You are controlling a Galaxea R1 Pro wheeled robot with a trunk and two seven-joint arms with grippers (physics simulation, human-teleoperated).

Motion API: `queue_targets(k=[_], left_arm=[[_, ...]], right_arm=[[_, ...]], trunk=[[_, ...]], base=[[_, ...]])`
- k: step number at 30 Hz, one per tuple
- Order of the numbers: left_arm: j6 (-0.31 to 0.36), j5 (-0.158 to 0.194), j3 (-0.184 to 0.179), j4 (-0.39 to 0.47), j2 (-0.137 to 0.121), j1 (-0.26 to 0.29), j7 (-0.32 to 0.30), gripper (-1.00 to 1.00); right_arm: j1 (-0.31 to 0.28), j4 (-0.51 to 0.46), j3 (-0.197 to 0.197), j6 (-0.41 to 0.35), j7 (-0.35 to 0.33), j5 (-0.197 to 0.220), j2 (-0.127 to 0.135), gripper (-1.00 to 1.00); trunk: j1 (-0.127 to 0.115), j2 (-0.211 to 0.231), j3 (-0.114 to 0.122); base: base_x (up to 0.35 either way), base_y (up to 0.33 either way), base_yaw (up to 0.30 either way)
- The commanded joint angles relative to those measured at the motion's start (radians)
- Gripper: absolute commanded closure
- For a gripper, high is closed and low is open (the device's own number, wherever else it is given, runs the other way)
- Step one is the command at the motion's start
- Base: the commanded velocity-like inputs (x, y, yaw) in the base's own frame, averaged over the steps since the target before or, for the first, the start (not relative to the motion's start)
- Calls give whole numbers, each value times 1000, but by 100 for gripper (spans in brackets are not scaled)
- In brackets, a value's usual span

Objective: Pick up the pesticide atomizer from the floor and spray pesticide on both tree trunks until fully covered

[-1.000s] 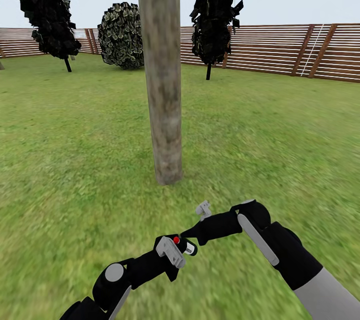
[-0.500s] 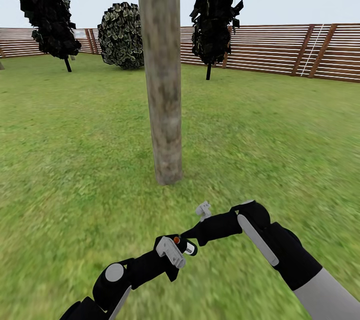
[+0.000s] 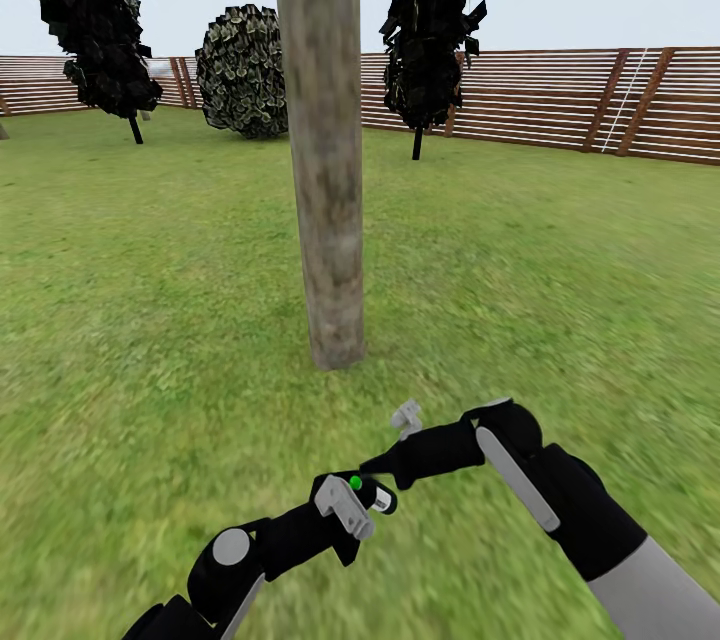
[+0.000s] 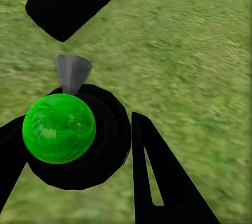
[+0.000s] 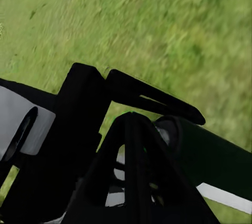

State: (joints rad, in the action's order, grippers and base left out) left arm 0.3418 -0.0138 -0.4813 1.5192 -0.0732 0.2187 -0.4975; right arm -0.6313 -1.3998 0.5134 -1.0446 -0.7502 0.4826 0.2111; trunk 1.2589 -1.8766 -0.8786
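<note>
My left gripper point(image 3: 362, 498) clamps the pesticide atomizer point(image 3: 368, 492); right gripper point(image 3: 392, 465), state unclear; tree trunk point(image 3: 325, 180) at 12 o'clock.

The tree trunk point(image 3: 325, 170) stands in the middle of the grass point(image 3: 150, 320). Just in front of it, the left end effector point(image 3: 362, 498) and right end effector point(image 3: 385, 465) meet around the pesticide atomizer point(image 3: 372, 492). Bushes point(image 3: 240, 70) and the fence point(image 3: 560, 100) are far behind.
</note>
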Motion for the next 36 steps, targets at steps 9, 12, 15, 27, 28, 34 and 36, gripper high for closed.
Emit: queue_targets(k=[9,12,15,27,28,34,36], left_arm=[[5,-3,-2,1,0,1,0,100],[5,-4,-3,-13,2,2,1,100],[5,-4,-3,-13,2,2,1,100],[5,-5,-3,-13,3,2,1,100],[4,-5,-3,-13,3,2,1,100],[5,-4,-3,-13,3,2,2,100],[6,-5,-2,-13,3,2,3,100]], right_arm=[[-1,-30,-2,-3,-6,60,10,100],[-2,-90,-86,-3,-5,80,108,100],[-2,-93,-86,-3,-5,80,108,100],[-2,-96,-87,-3,-5,81,119,100],[-2,-96,-87,-3,-4,81,121,100],[-1,-101,-159,-3,85,68,125,100],[1,-115,-191,-3,171,67,124,100]], trunk=[[0,0,-1],[0,0,-1],[0,0,-1],[0,0,-1],[0,0,-1],[0,0,-1],[0,0,-1]], base=[[0,0,0],[0,0,0],[0,0,0],[0,0,0],[0,0,0],[0,0,0],[0,0,0]])
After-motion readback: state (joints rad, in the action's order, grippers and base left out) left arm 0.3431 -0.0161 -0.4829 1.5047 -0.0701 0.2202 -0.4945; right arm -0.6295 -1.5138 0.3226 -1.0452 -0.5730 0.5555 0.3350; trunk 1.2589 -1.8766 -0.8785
